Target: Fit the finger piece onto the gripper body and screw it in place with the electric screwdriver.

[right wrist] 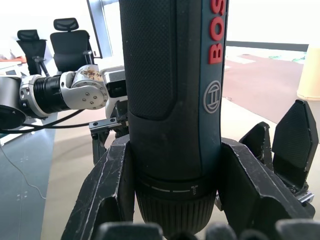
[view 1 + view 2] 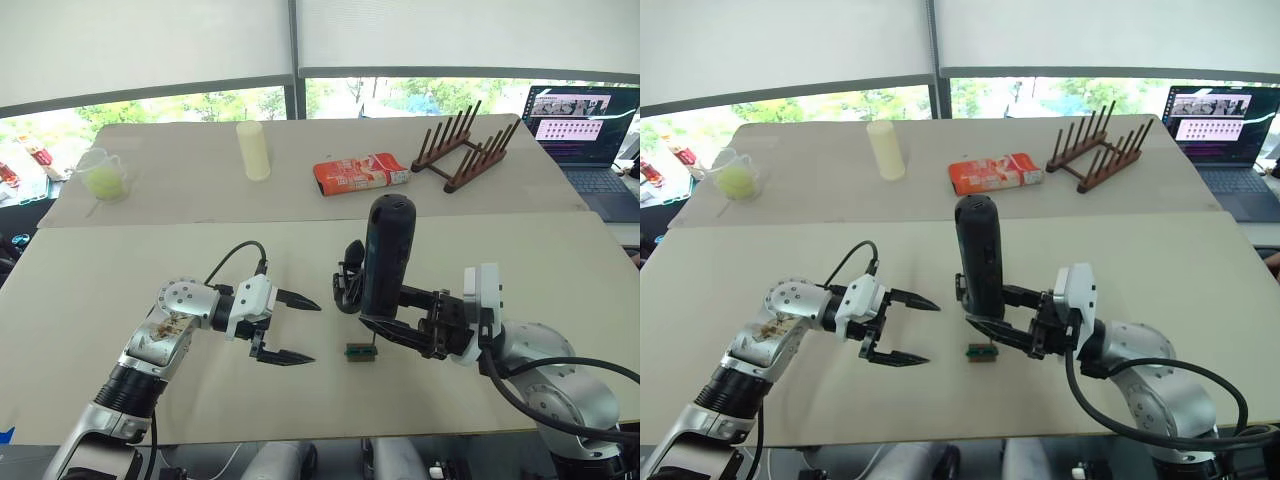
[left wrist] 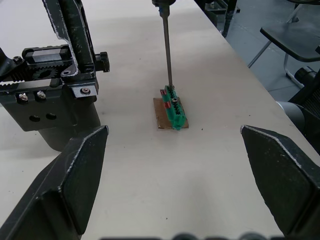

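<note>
Right hand (image 2: 1012, 318) grips electric screwdriver (image 2: 979, 255) upright | left hand (image 2: 906, 329) wide open, empty

A matt black electric screwdriver (image 1: 172, 95) with a finely stippled grip and thin bare-metal bit stands at centre frame over a glossy green plastic block (image 3: 174, 109) on brown board, beside the matt black gripper body (image 3: 50, 105), on a smooth, pale, matt surface (image 2: 120, 280); a brown wooden rack (image 2: 465, 150) sits upper right.
</note>
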